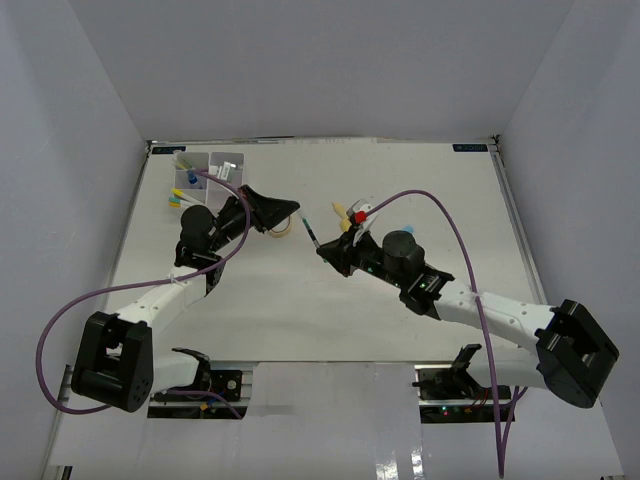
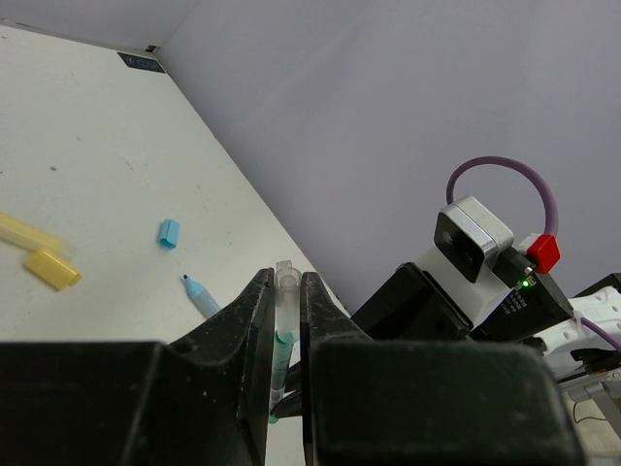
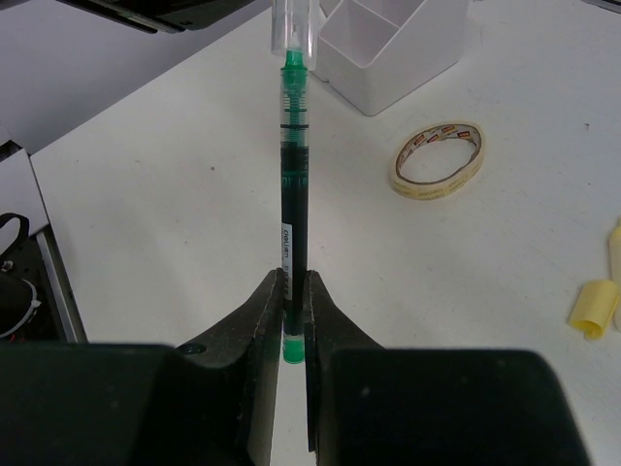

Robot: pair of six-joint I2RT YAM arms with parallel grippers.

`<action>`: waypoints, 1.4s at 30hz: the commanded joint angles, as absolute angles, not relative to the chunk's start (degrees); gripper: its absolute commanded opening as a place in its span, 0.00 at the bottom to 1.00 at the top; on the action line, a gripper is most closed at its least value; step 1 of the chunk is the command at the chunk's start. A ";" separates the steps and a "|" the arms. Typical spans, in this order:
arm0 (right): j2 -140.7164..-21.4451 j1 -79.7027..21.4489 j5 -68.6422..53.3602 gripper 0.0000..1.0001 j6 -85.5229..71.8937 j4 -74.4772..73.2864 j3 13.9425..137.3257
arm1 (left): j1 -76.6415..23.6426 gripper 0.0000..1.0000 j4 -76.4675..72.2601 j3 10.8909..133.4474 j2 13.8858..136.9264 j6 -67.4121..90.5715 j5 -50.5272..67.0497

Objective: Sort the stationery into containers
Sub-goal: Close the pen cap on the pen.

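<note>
A green pen (image 3: 291, 184) with a dark barrel hangs in the air between my two grippers above the table. My right gripper (image 3: 293, 283) is shut on its rear end, with the green tip poking out behind the jaws. My left gripper (image 2: 284, 279) is shut on the clear cap (image 2: 283, 291) at the pen's other end. From above, the pen (image 1: 311, 230) spans from the left gripper (image 1: 290, 209) to the right gripper (image 1: 326, 250). The white organizer tray (image 1: 208, 160) stands at the far left and holds yellow, blue and green items.
A tan tape ring (image 3: 439, 160) lies on the table near the tray (image 3: 388, 58). A light blue pen (image 2: 202, 294), a small blue piece (image 2: 169, 233) and a yellow marker (image 2: 39, 254) lie loose mid-table. Another yellow piece (image 3: 592, 306) lies by the right gripper.
</note>
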State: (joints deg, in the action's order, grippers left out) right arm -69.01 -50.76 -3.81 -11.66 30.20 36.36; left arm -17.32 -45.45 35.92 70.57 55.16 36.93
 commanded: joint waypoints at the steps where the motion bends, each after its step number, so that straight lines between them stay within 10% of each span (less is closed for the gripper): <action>1: -69.43 -50.98 -3.78 0.08 -12.13 33.22 39.46 | -16.96 0.00 -47.55 35.33 70.49 55.20 38.32; 42: -70.23 -50.89 -1.32 0.08 -9.05 38.58 45.17 | -23.20 0.00 -46.24 37.53 74.36 51.08 43.42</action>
State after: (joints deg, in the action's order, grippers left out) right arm -71.02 -50.76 -3.11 -11.14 29.15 39.27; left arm -19.75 -50.15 36.84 74.19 52.27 37.82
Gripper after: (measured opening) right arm 0.151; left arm 0.222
